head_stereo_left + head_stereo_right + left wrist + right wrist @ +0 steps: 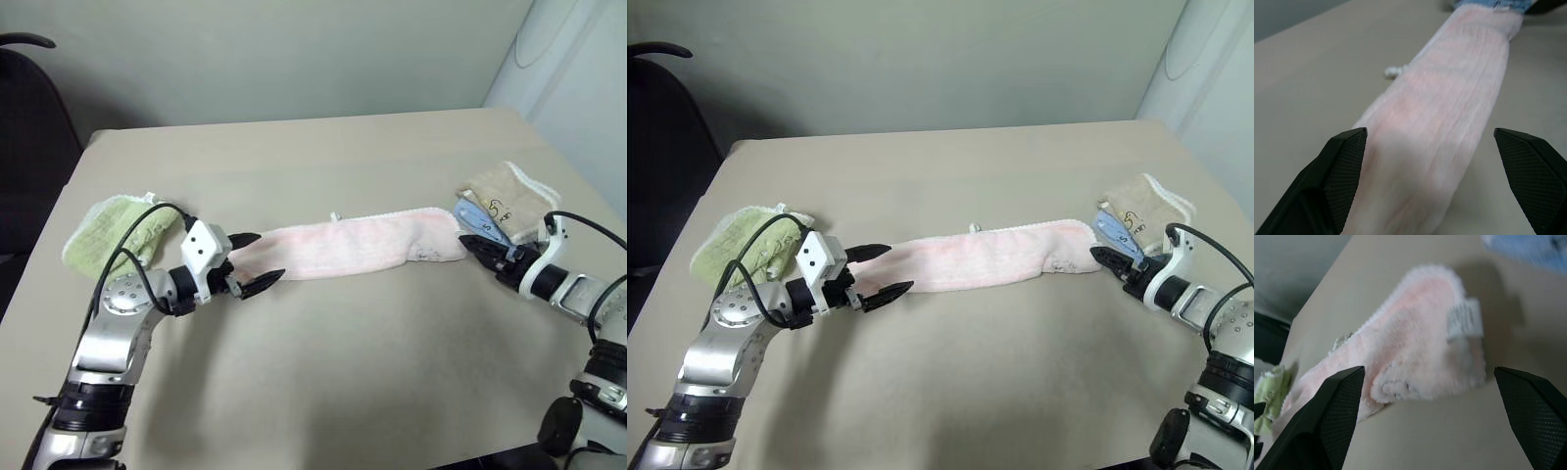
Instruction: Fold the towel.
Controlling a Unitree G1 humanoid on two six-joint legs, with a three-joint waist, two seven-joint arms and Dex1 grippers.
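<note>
The pale pink towel [358, 245] lies on the table [343, 372] as a long narrow strip running left to right. My left gripper [253, 262] is open at the strip's left end, one black finger on each side of the cloth; in the left wrist view the towel [1440, 107] runs away between the fingertips [1349, 147]. My right gripper [487, 251] is open just off the strip's right end. In the right wrist view that end [1420, 347], with a small white label, lies ahead of the wide-set jaws.
A light green folded towel [113, 230] sits behind my left arm. A beige towel with white trim [509, 196] and a blue cloth [478, 217] lie by the pink strip's right end. A black chair [24, 127] stands off the table's left edge.
</note>
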